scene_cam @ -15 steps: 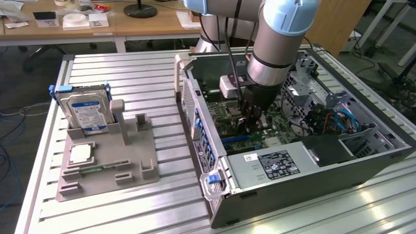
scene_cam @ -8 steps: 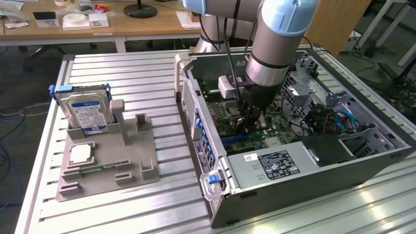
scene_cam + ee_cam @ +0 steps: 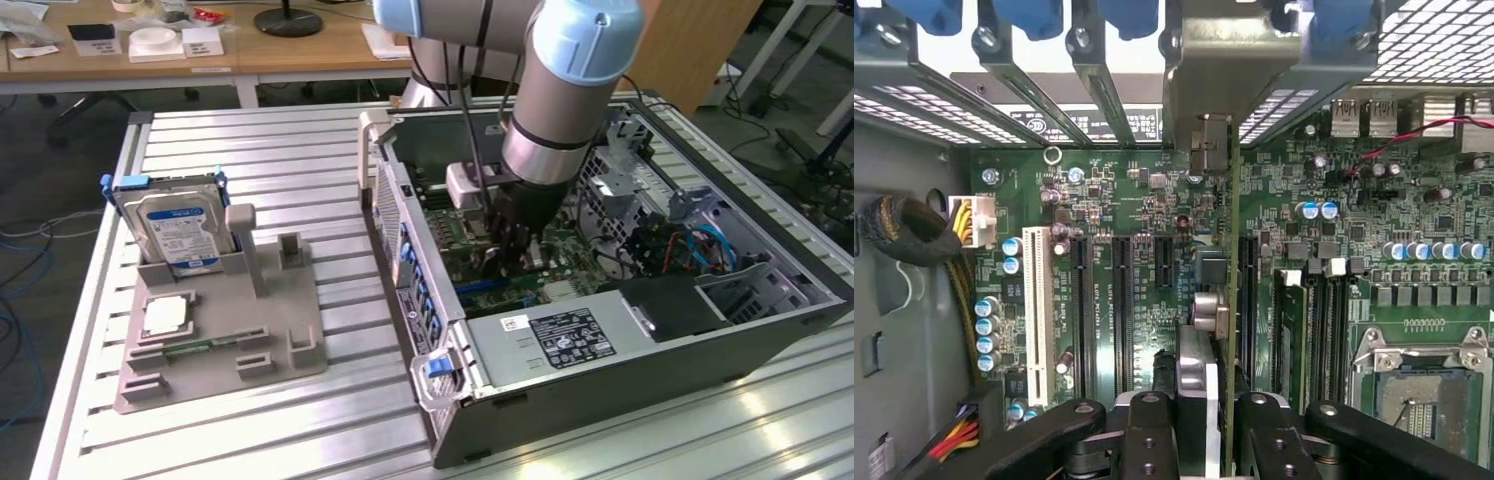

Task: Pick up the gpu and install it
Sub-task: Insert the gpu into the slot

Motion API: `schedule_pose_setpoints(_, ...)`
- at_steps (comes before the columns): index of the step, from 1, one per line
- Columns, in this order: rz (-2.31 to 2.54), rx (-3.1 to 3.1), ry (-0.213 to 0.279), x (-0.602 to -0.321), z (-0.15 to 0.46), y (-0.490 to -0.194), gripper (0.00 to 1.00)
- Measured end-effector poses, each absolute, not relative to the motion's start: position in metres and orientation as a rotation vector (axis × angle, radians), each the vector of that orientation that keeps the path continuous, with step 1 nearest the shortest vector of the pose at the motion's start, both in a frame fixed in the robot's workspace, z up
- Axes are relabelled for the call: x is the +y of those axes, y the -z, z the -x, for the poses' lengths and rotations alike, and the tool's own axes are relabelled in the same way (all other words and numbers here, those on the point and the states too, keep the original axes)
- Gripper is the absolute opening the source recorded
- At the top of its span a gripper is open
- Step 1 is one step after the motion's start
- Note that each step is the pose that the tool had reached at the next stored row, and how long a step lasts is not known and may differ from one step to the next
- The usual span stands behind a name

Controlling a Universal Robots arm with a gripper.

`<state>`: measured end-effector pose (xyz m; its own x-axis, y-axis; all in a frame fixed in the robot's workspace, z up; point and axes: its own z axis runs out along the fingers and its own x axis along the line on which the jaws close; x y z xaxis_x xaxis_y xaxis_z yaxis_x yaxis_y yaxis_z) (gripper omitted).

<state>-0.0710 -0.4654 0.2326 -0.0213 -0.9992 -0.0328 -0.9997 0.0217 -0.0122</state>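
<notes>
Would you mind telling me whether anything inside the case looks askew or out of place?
Nothing stands out. The gripper holds the gpu upright, parallel to the slots, with its bracket toward the rear of the case.

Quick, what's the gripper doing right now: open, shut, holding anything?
Gripper: shut on the gpu, held edge-on over the motherboard inside the computer case.

Slatted metal table (image 3: 240, 150), open computer case (image 3: 641, 390) standing on it, grey possibly plastic parts holder (image 3: 287, 355) alongside
</notes>
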Motion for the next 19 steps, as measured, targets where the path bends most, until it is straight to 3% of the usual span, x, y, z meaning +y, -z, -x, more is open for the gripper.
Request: schedule_pose_setpoints(19,2.175,2.222,-0.022,-0.4652,0.0743,-0.2268,0.28)
